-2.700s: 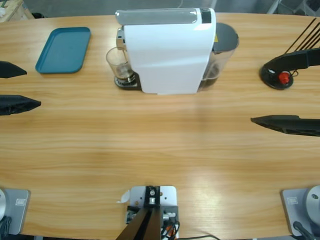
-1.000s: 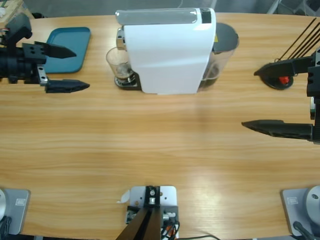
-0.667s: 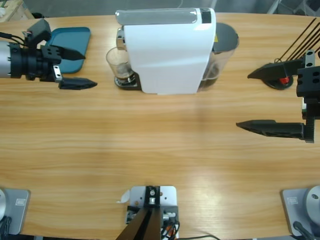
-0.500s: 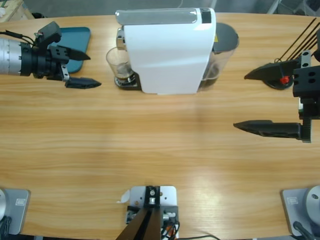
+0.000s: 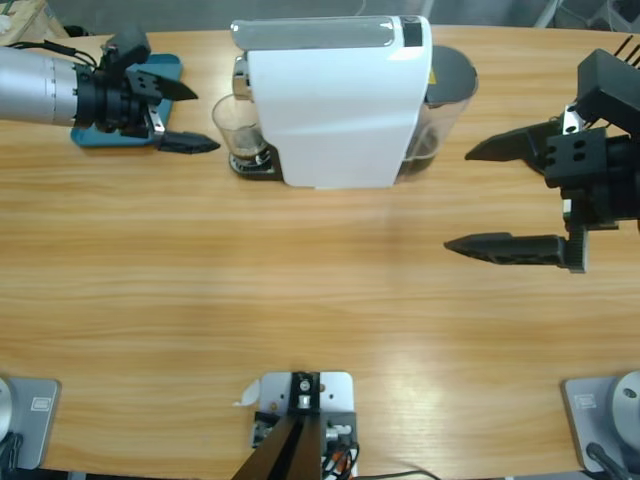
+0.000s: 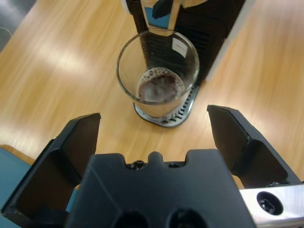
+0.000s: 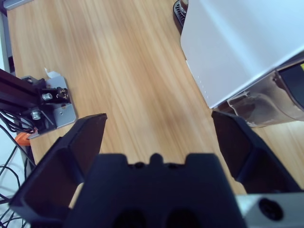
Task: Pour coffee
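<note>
Coffee [image 6: 160, 87], shallow dark layer in small clear glass tumbler [image 6: 158, 76], sits on white espresso machine's [image 5: 335, 100] drip grate; my left claw [image 5: 190, 118] wide open, empty, beside it; risk clipping rim and tipping glass

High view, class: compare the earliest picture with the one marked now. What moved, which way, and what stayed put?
The left gripper came in from the left edge, jaws open, up to the glass holding the coffee, without touching it. The right gripper came in from the right edge toward the coffee machine, open too. Nothing was grasped. Glass, machine and teal tray stayed put.
</note>
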Available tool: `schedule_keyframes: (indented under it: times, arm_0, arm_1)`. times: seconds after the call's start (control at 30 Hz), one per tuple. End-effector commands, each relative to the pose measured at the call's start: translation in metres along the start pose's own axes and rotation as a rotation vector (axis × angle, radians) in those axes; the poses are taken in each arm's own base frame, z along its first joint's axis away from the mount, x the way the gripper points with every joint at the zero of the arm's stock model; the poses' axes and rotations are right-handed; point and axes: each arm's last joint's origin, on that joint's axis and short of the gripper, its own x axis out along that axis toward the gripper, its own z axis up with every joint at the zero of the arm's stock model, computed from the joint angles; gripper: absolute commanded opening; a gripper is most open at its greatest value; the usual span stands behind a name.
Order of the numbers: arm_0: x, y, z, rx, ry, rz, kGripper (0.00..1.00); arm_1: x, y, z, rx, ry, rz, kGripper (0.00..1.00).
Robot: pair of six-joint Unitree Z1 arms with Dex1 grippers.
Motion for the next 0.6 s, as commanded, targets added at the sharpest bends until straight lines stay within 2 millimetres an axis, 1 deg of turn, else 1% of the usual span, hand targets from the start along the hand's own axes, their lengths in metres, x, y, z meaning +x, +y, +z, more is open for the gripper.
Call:
schedule_keyframes:
  times: [0.03, 0.27, 0.37, 0.6]
  arm_0:
    - [0.029, 0.009, -0.002, -0.008, 0.013, -0.051, 0.982]
    - [0.041, 0.0, 0.003, 0.008, 0.011, -0.095, 0.982]
    - [0.043, 0.001, 0.005, 0.011, 0.009, -0.095, 0.987]
    - [0.058, 0.002, 0.01, 0.02, 0.007, -0.118, 0.987]
  arm_1:
    - [0.016, -0.008, -0.007, 0.027, 0.028, 0.025, 1.0]
    - [0.018, -0.01, -0.007, 0.031, 0.024, 0.023, 1.0]
    - [0.018, -0.01, -0.008, 0.032, 0.024, 0.026, 1.0]
    - [0.02, -0.011, -0.008, 0.034, 0.025, 0.026, 1.0]
